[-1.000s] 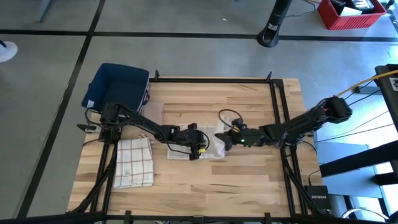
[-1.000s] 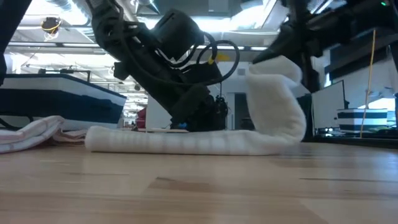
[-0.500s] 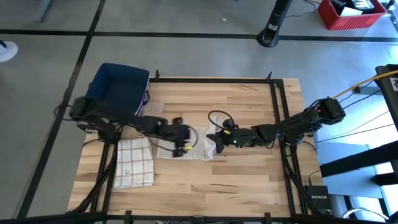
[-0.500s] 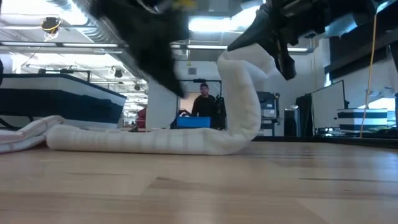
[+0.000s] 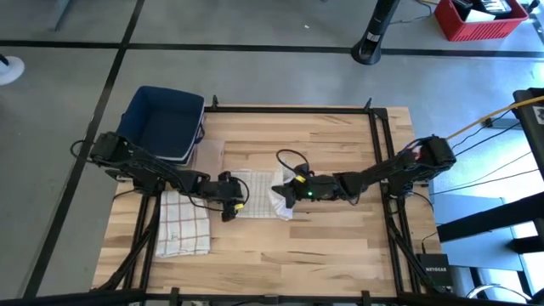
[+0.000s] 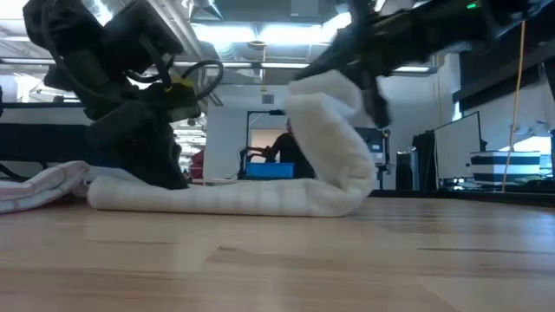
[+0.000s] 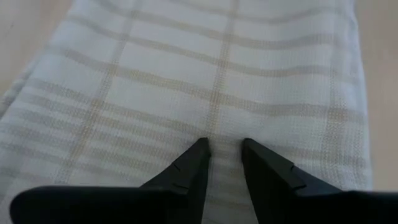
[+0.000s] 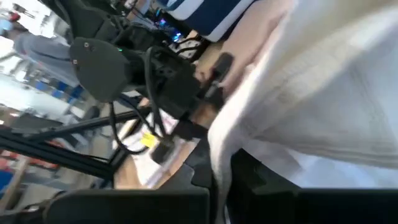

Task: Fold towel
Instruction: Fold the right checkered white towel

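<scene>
A white towel (image 5: 255, 195) with faint beige checks lies flat at the table's middle. Its right end (image 6: 325, 91) is lifted and curled back over the flat part. My right gripper (image 5: 285, 191) is shut on that end, above the towel's right half. My left gripper (image 5: 231, 195) stands slanting down on the towel's left end (image 6: 113, 192). Its fingers (image 7: 198, 163) are a narrow gap apart. My left gripper rests both fingertips (image 7: 261, 168) on the flat top of the towel (image 7: 217, 87) near its left end, coming slanting down from the table's left. No cloth is gathered between the fingers. The towel lies flat on the table under them. My right gripper pinches the towel's right end (image 8: 219, 146) between its two fingers, coming nearly level from the table's right. That end is lifted clear and arches back toward the left. The bend (image 6: 355, 186) and the remainder lie on the table. How many layers it holds, I cannot tell.
A second towel (image 5: 183, 223) with red checks lies folded at the table's left, close to the white one. A dark blue bin (image 5: 161, 123) stands at the far left corner. Bare wood spreads along the near edge and the right. A person shows in the room behind (image 6: 282, 147).
My right gripper has gone toward the table's left with the towel's right end, so the raised loop has rolled further over the flat part. My left gripper has slid toward the left along the towel's top to its left end. The flat part has shifted slightly left.
</scene>
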You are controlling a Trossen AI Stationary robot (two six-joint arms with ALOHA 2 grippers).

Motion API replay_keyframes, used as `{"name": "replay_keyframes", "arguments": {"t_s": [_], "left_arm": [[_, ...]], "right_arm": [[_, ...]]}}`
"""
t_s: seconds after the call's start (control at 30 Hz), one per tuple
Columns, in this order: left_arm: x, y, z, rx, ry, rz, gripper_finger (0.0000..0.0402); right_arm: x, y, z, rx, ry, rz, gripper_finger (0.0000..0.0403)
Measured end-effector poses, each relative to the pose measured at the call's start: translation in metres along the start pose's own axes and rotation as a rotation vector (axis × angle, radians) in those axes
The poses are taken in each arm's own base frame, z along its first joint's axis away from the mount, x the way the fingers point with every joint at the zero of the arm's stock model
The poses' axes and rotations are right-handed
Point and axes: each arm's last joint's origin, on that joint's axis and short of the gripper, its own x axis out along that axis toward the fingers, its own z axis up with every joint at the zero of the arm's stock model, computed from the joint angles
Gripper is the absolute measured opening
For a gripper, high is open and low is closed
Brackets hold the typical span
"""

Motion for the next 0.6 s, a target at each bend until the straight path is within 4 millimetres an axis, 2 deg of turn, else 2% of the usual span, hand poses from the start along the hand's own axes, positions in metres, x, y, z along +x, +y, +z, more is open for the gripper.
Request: {"name": "replay_keyframes", "arguments": {"t_s": [0.33, 0.47, 0.6], "left_arm": [[0.005, 0.000, -0.001, 0.008, -0.039, 0.022, 0.0095], [0.005, -0.001, -0.001, 0.028, -0.038, 0.027, 0.0095], [0.004, -0.001, -0.002, 0.030, -0.031, 0.029, 0.0095]], "right_arm": [[0.069, 0.014, 0.007, 0.004, 0.044, 0.021, 0.0019], [0.086, 0.009, 0.001, 0.033, 0.085, -0.014, 0.0019], [0.094, 0.009, -0.002, 0.042, 0.079, -0.025, 0.0019]]}}
